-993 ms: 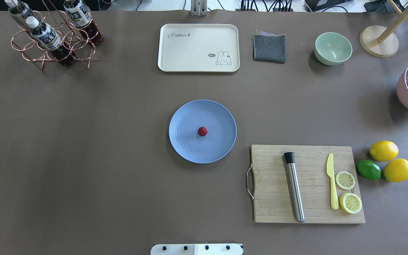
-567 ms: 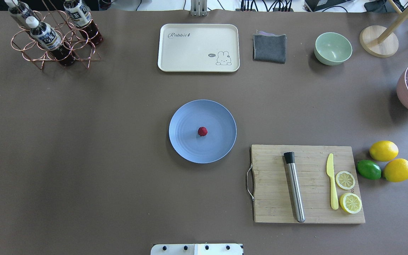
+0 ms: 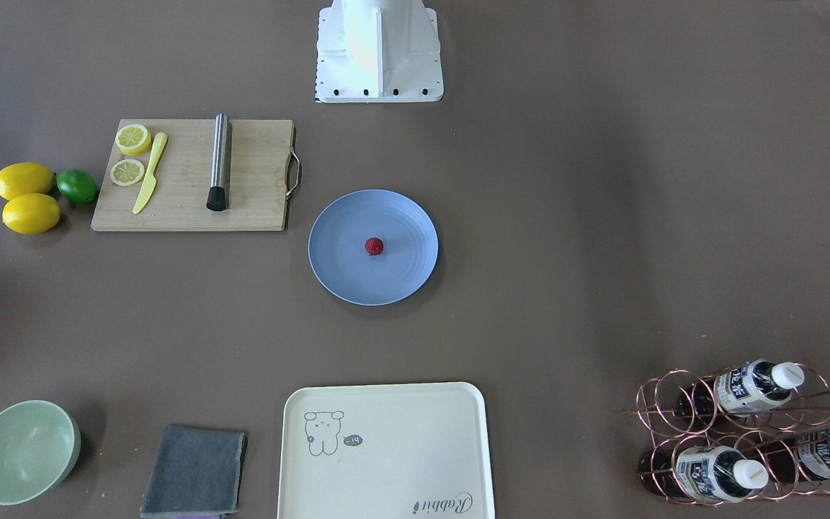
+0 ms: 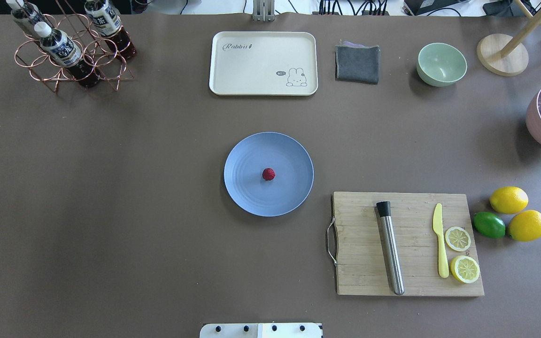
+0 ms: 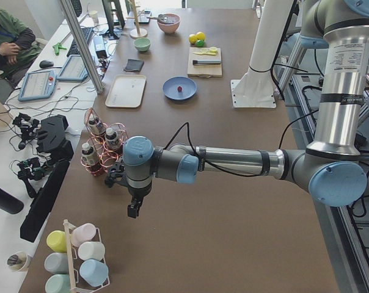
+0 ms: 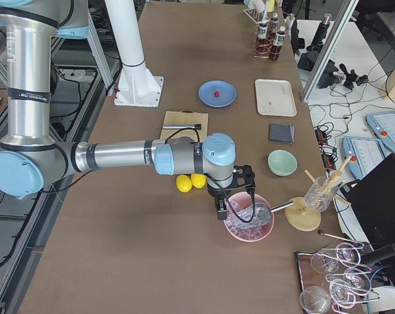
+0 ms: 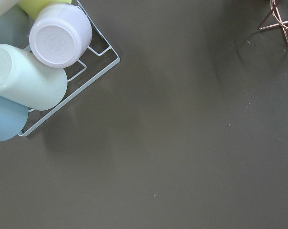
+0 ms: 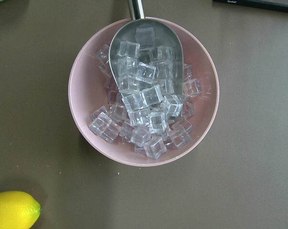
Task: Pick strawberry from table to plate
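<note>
The small dark-red strawberry [image 4: 268,174] [image 3: 374,246] lies near the middle of the pale blue plate [image 4: 289,155] [image 3: 339,252], which sits at the centre of the brown table [image 4: 111,188]. Neither gripper shows in the overhead or front views. In the exterior left view my left gripper [image 5: 132,212] hangs over bare table far from the plate, beside the bottle rack. In the exterior right view my right gripper [image 6: 220,214] hovers over a pink bowl of ice at the other end of the table. I cannot tell whether either is open or shut.
A wooden cutting board [image 4: 409,244] with a steel rod, yellow knife and lemon slices lies right of the plate, with lemons and a lime [image 4: 489,224] beyond it. At the back stand a cream tray [image 4: 263,63], grey cloth [image 4: 357,62], green bowl [image 4: 441,64] and bottle rack [image 4: 71,47].
</note>
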`<state>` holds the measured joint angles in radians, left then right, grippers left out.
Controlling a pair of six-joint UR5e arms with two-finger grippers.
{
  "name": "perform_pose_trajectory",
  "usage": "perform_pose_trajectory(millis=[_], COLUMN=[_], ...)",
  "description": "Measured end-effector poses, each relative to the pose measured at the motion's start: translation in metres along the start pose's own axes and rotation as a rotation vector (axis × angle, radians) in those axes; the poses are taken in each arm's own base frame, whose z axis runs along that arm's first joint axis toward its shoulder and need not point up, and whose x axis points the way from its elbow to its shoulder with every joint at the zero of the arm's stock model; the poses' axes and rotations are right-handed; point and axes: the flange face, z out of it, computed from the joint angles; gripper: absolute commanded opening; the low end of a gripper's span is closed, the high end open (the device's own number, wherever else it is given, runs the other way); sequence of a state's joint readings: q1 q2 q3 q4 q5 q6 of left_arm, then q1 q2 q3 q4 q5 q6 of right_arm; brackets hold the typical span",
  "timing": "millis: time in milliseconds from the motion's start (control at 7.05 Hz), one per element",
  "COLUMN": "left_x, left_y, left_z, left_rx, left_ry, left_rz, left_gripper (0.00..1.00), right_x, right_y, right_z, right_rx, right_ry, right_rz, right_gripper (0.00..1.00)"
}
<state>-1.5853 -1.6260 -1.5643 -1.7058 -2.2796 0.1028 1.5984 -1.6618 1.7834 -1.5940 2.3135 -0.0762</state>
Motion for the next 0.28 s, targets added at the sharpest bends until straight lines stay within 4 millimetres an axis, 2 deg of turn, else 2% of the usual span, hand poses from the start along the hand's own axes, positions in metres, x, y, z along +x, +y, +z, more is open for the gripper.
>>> perform_pose_trajectory(millis=[284], left_x=[-0.0046], left_y=[0.0078], left_z=[0.0019], left_rx=[-0.004], left_ry=[-0.001], left_rz=[-0.01], left_gripper=[0.98], right_x=[0.0008], right_y=[0.003], right_z=[0.0012], right_rx=[-0.004], right_ry=[-0.001], right_rz=[0.003], right_gripper=[1.0])
